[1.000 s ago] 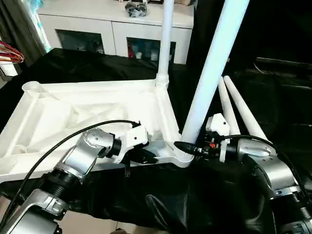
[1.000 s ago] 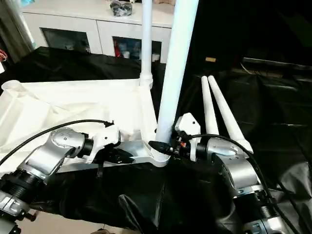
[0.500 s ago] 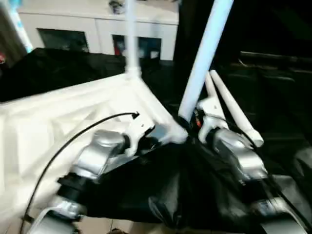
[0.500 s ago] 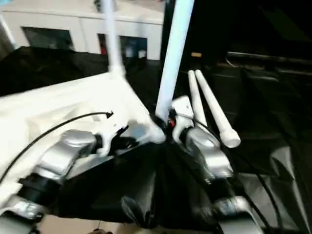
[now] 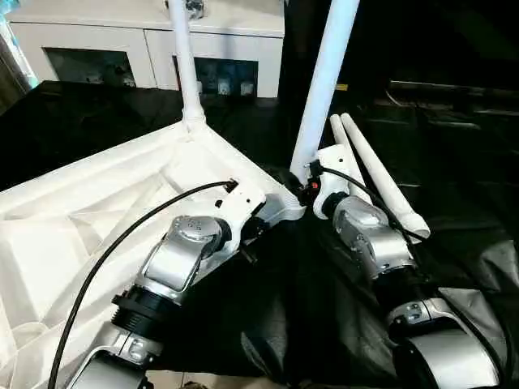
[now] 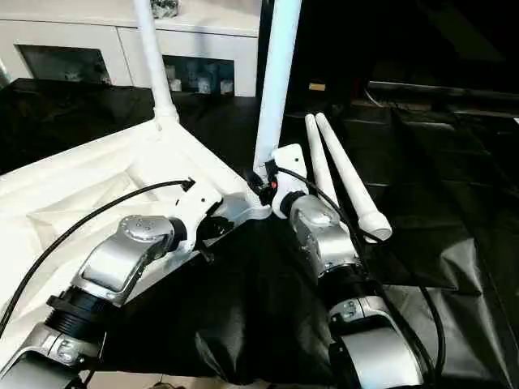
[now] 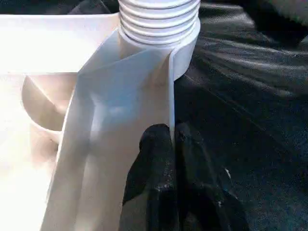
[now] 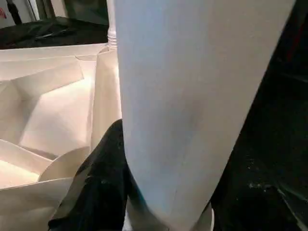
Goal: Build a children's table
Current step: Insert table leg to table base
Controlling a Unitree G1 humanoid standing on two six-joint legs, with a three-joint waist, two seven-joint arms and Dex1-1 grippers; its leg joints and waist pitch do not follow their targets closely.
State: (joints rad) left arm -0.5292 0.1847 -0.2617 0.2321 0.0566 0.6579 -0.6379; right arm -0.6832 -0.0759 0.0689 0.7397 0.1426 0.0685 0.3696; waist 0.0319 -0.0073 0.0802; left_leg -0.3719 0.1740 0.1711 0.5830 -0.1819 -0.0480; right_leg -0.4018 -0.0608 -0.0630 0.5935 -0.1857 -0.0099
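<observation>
Both claws grip the upturned children's table.
Your left wrist view shows the left claw pinched shut on its rim; the right claw clasps the near upright leg.

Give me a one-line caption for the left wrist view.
Left hand pinching the tabletop's rim below the threaded leg.

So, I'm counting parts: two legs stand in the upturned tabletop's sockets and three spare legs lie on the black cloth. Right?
Not quite. Two legs do stand in the tabletop, but only two spare legs lie on the black cloth, side by side, as the left eye view shows.
</observation>
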